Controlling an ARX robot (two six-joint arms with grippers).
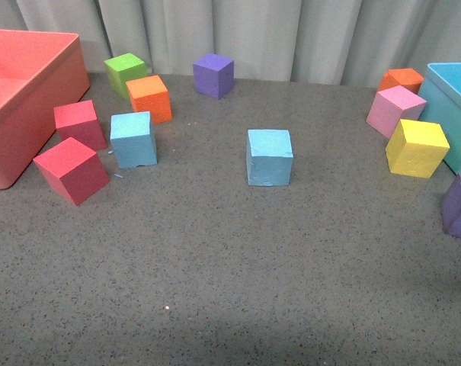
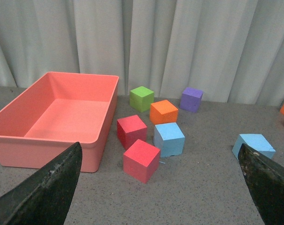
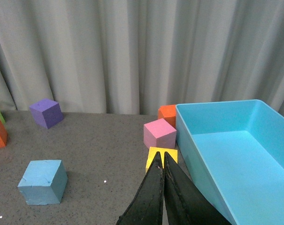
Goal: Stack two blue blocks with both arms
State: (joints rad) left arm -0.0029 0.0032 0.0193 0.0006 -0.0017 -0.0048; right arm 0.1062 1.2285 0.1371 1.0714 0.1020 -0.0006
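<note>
Two sky-blue cubes sit apart on the grey table. One blue cube (image 1: 133,139) stands at the left among red and orange cubes; it also shows in the left wrist view (image 2: 169,138). The other blue cube (image 1: 269,156) stands alone near the middle, and shows in the left wrist view (image 2: 253,145) and the right wrist view (image 3: 42,182). Neither arm shows in the front view. My left gripper (image 2: 160,187) is open and empty, its fingers (image 2: 48,187) wide apart, short of the cubes. My right gripper (image 3: 161,157) is shut and empty, its tips before a yellow cube (image 3: 161,157).
A salmon bin (image 1: 20,99) stands at the far left, a teal bin (image 1: 455,107) at the far right. Two red cubes (image 1: 72,169), an orange cube (image 1: 149,97), a green cube (image 1: 125,72) and a purple cube (image 1: 213,75) lie left and back. Pink (image 1: 395,110), yellow (image 1: 417,148), orange and purple cubes lie right.
</note>
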